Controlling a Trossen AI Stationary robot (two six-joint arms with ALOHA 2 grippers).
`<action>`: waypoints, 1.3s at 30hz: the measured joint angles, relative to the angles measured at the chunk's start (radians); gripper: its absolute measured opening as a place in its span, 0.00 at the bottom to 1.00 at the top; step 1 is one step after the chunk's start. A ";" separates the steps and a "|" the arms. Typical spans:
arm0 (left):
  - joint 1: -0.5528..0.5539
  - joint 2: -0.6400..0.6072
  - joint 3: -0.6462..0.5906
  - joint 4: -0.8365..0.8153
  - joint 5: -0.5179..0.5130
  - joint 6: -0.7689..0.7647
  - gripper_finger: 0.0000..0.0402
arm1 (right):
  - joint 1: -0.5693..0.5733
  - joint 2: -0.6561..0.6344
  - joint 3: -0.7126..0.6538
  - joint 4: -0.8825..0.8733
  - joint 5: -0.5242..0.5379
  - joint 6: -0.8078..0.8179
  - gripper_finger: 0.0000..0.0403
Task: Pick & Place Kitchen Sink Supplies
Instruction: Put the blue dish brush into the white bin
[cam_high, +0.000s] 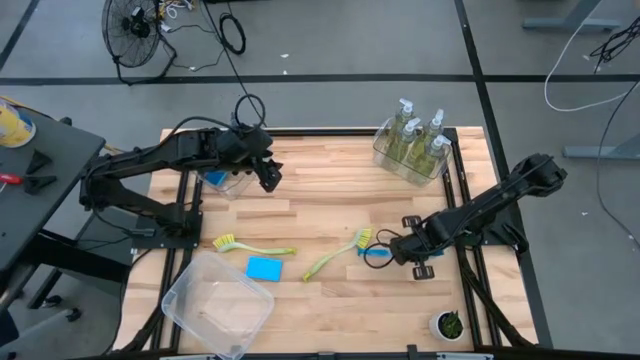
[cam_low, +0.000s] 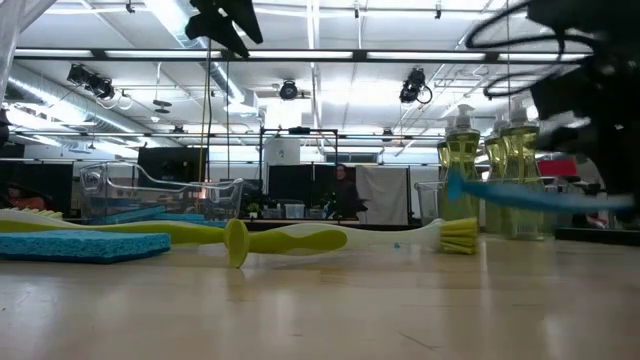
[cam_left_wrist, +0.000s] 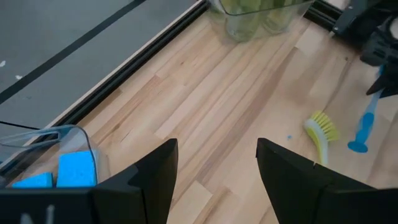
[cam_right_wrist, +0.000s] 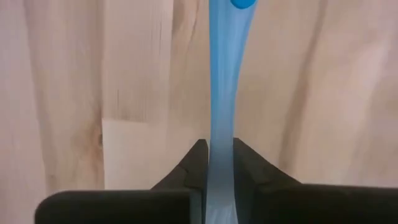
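My right gripper is shut on a blue dish brush near the table's right side; in the low view the brush hangs in the air in front of the soap bottles. My left gripper is open and hovers by the far left, beside a clear bin that holds blue sponges. Two yellow-green brushes and a loose blue sponge lie flat on the wood. Pump bottles of yellow-green soap stand in a clear bin at the far right. My right gripper pinches the blue brush's handle between its two fingers. The handle runs out crosswise to the fingers, to a round end. The brush is lifted clear of the table, close to level.
A larger clear bin sits at the near left corner. A small white pot with a green plant stands at the near right corner. Bare wood lies across the table's middle. A fan and cables are on the floor beyond.
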 joint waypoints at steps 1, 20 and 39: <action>0.000 -0.006 -0.001 0.001 0.003 0.001 0.55 | -0.003 0.000 0.023 -0.018 0.007 0.002 0.09; -0.011 -0.072 0.000 0.150 0.078 0.053 0.55 | -0.152 0.000 0.455 -0.113 0.121 0.024 0.09; 0.030 -0.086 0.001 0.510 0.111 0.143 0.55 | -0.316 0.000 0.559 0.424 0.319 0.037 0.08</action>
